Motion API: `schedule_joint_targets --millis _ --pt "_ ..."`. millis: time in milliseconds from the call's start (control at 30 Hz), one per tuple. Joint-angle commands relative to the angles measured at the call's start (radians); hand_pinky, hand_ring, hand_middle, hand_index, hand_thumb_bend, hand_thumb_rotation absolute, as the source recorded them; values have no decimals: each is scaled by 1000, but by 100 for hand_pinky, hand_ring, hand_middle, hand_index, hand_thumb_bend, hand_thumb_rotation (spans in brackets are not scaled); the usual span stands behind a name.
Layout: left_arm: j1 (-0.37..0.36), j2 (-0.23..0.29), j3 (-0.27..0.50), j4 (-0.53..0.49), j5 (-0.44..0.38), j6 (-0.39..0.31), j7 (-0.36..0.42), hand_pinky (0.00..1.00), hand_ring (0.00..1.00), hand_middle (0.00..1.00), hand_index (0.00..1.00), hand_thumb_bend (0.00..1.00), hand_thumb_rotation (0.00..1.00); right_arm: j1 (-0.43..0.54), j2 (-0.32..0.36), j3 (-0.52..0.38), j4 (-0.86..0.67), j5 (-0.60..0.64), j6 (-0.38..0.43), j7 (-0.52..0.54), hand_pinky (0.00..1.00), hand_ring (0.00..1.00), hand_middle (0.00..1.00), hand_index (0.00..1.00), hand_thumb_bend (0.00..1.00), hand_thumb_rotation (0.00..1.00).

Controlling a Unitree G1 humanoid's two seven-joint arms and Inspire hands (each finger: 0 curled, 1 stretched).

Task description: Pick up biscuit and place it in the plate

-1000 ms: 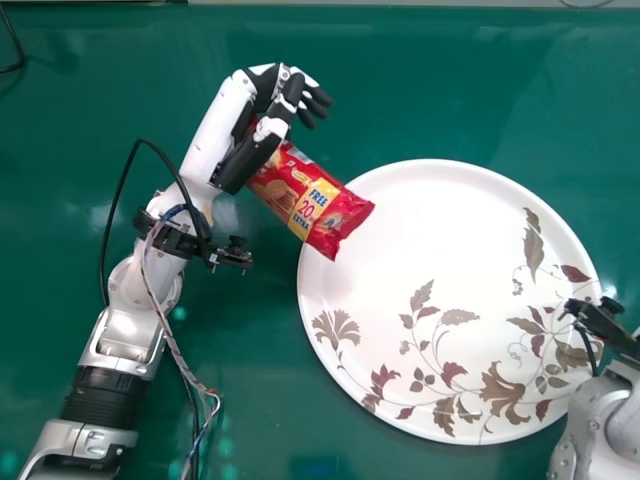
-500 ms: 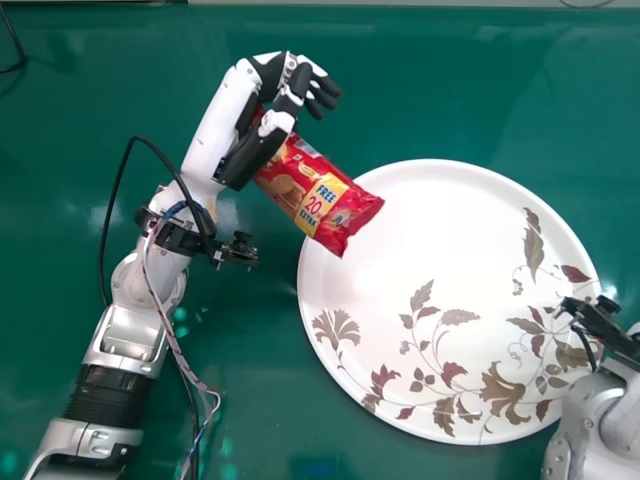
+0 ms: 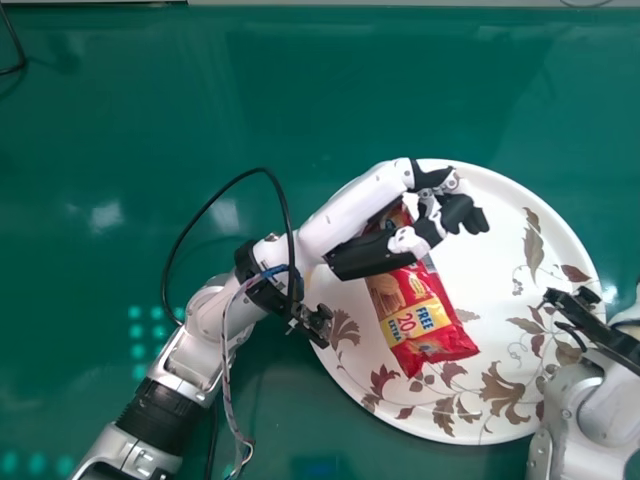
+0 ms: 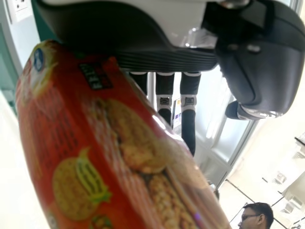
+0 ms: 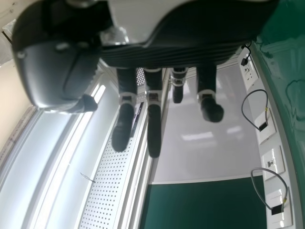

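The red biscuit packet point(image 3: 415, 315), picked up, sits slanted over the left part of the patterned plate point(image 3: 500, 262), its upper end tucked in the left hand point(image 3: 440, 222), whose fingers and thumb are partly closed about it. Lifting and bringing it over look done, leaving the letting go and drawing clear, though whether the packet touches the plate cannot be told; the right hand point(image 5: 190, 28) in its wrist view is empty, fingers loosely extended.

- A glossy green tabletop point(image 3: 560, 100), catching the light
- Some black cable point(image 3: 22, 55) over at its far left corner
- White socket plates point(image 5: 273, 163), dark cables point(image 5: 242, 105) looping off them
- A white panel point(image 5: 102, 195), full of little holes
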Motion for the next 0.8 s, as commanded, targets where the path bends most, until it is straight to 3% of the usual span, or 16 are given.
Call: schedule_joint_targets --millis 0,433,567,633,667,700,733,767 --pt "18 1 -1 -6 -20 9 -15 8 41 47 50 49 0 15 17 -1 -5 -9 -3 -15 8 44 48 22 52 0" --pt "-8 -4 21 25 -18 -16 -16 8 41 47 49 49 0 9 16 7 -3 0 21 -39 8 43 48 22 52 0" --pt "-13 -21 36 42 9 -49 30 8 41 47 49 49 0 8 15 9 3 3 16 -41 8 43 48 23 52 0" --pt "-13 -23 39 41 28 -43 46 13 39 46 50 49 0 8 14 7 4 -1 21 -44 9 43 48 23 52 0" --pt "-22 2 36 41 57 -49 39 23 40 47 52 49 0 8 16 7 -2 -2 35 -47 10 43 48 24 52 0" --pt "-29 24 32 43 78 -56 30 60 70 73 75 65 41 10 16 7 -8 -2 50 -47 11 43 48 26 52 0" --pt "-34 39 30 46 93 -62 26 80 84 86 87 78 64 11 16 8 -12 -1 60 -47 12 43 48 27 52 0" --pt "-38 49 28 50 98 -69 21 90 92 93 94 85 76 14 12 9 -14 1 66 -43 13 43 48 27 52 0"
